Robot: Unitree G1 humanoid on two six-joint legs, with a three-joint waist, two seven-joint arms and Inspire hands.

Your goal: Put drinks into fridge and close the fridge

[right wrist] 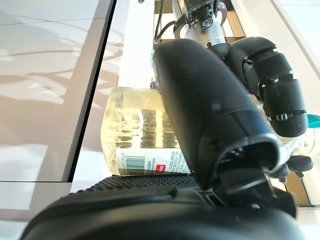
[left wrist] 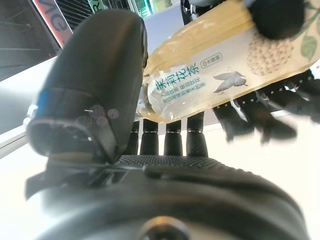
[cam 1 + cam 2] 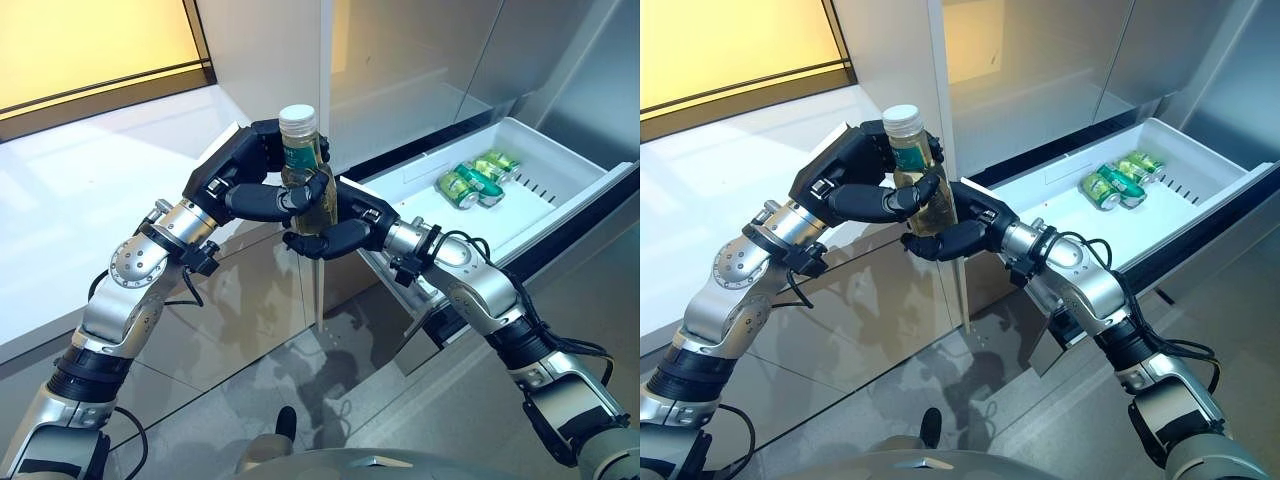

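Observation:
A clear bottle (image 3: 309,178) of pale yellow drink with a white cap stands upright in mid-air between both hands. My left hand (image 3: 243,178) is curled round its upper part from the left; the label shows in the left wrist view (image 2: 210,75). My right hand (image 3: 340,225) is closing round its lower part from the right; the bottle's base shows in the right wrist view (image 1: 135,130). The white fridge drawer (image 3: 440,205) stands pulled open to the right, with green cans (image 3: 478,180) lying in it.
The grey fridge front (image 3: 420,70) rises behind the drawer. A white counter (image 3: 70,200) runs along the left, with glossy cabinet fronts (image 3: 250,300) under it. A yellow lit panel (image 3: 90,45) is at the upper left.

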